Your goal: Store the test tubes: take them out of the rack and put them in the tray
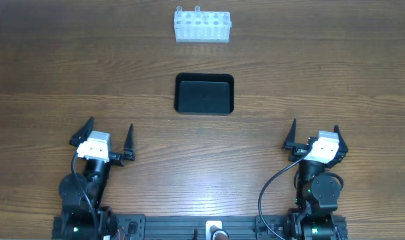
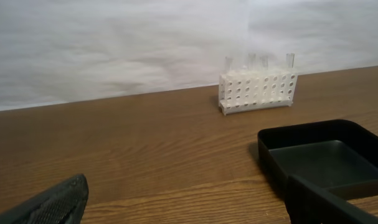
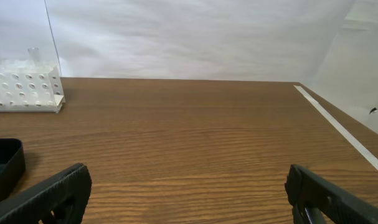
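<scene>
Step in hand: nothing had been lifted, so the first reach toward the rack was probably due.
Left end effector (image 1: 110, 124): fingers spread wide apart and holding nothing, raised near its base, well apart from the tray.
Right end effector (image 1: 315, 125): likewise wide apart and bare, on the other side.
Test tubes (image 2: 251, 60): upright in the white test tube rack (image 1: 202, 27) at the far side of the counter (image 1: 322, 67).
Black tray (image 1: 204, 94): between the rack and the arms, with no tube in it.
Doing it well: a descent from above onto one tube's exposed top looked best. The grip belonged on the glass clear of the rack, with a straight upward pull so the light rack neither tipped nor dragged.
Risk: smooth glass could slip in a loose grip.
Left wrist view added: tube tops standing above the rack, perhaps four, though the clear glass made counting unsure. It also showed the tray's wall height.
Top view added: tray and rack lined up centrally, roughly equally reachable by both arms.
</scene>
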